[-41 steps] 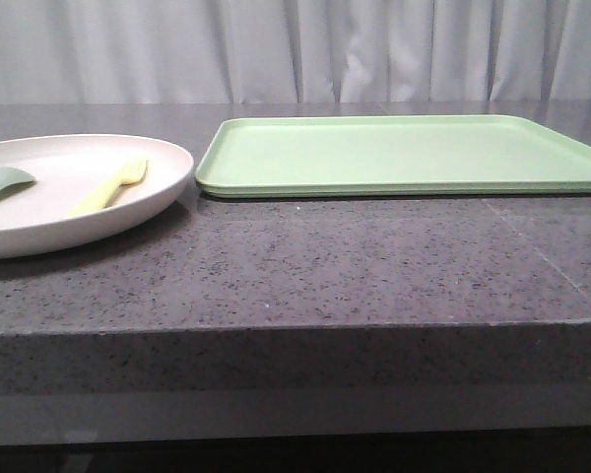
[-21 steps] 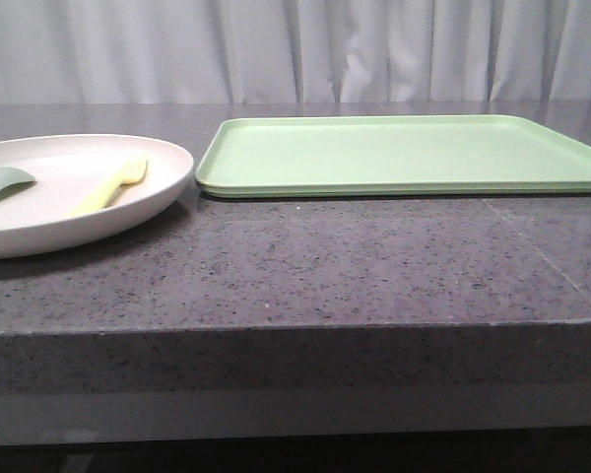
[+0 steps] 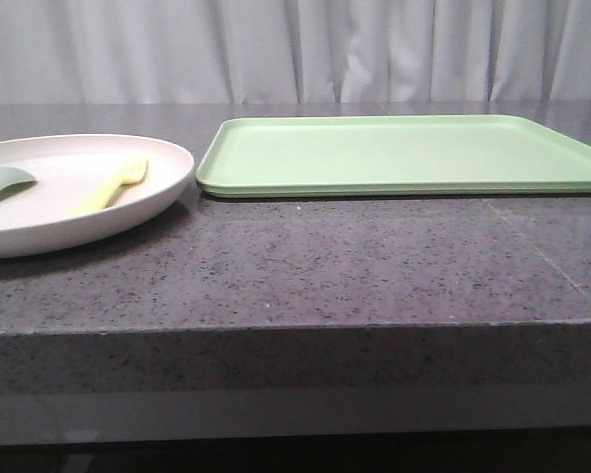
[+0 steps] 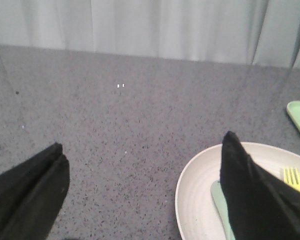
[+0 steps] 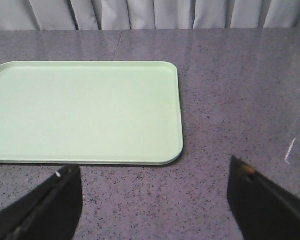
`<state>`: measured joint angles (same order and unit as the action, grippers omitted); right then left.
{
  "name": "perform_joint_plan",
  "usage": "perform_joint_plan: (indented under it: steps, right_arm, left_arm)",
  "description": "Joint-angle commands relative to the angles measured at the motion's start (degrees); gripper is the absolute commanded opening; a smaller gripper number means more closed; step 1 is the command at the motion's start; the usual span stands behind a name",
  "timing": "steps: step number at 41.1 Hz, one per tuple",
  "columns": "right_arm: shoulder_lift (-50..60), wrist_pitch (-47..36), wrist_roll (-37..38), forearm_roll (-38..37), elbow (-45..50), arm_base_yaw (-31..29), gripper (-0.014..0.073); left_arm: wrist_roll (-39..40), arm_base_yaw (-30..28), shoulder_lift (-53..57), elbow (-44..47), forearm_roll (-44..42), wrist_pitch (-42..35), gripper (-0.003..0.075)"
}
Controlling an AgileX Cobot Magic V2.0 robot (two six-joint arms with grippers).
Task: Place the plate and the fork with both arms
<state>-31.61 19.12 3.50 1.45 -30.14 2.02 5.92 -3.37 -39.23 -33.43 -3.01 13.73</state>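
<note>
Front view: fork [image 3: 110,186] on plate [image 3: 163,158], tray [image 3: 404,153] at its 3 o'clock.
My left gripper [image 4: 140,155]: spread wide, empty.
My right gripper [image 5: 152,182]: spread wide, empty.

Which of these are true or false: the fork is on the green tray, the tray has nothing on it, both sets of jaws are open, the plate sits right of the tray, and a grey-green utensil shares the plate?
1. The fork lies on the green tray. False: it lies in the plate.
2. The tray carries nothing. True.
3. The left gripper and right gripper have open jaws. True.
4. The plate sits right of the tray. False: it sits left of it.
5. A grey-green utensil shares the plate. True.
</note>
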Motion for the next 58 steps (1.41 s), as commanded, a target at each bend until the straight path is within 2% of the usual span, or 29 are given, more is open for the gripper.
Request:
perform_joint_plan:
  steps: [1, 12, 18, 26, 39, 49, 58]
  right_arm:
    - [-0.35, -4.69, -0.34, 0.05, -2.18, 0.06, 0.0615]
    - [-0.35, -4.69, -0.34, 0.05, -2.18, 0.06, 0.0615]
    - [-0.35, -4.69, -0.34, 0.05, -2.18, 0.06, 0.0615]
    - [-0.35, -4.69, -0.34, 0.05, -2.18, 0.06, 0.0615]
    - [-0.35, -4.69, -0.34, 0.05, -2.18, 0.06, 0.0615]
    - [-0.35, -4.69, -0.34, 0.05, -2.18, 0.06, 0.0615]
    - [-0.35, -4.69, -0.34, 0.05, -2.18, 0.06, 0.0615]
  left_arm:
    - [-0.02, -0.05, -5.94, -6.51, 1.24, 2.14, 0.0586]
    - [-0.19, 1.41, -23.05, -20.69, 3.01, 22.34, 0.0586]
    - [-0.3, 4.17, -29.99, -25.86, 3.01, 27.05, 0.0586]
    - [-0.3, 4.43, -38.41, -31.51, 3.01, 34.95, 0.0586]
    - [-0.3, 4.43, -44.8, -32.46, 3.01, 34.87, 0.0582]
    - [-0.3, 4.43, -45.18, -32.46, 3.65, 34.1, 0.0493]
    - [-0.3, 4.43, -46.58, -32.46, 5.05, 33.56, 0.0473]
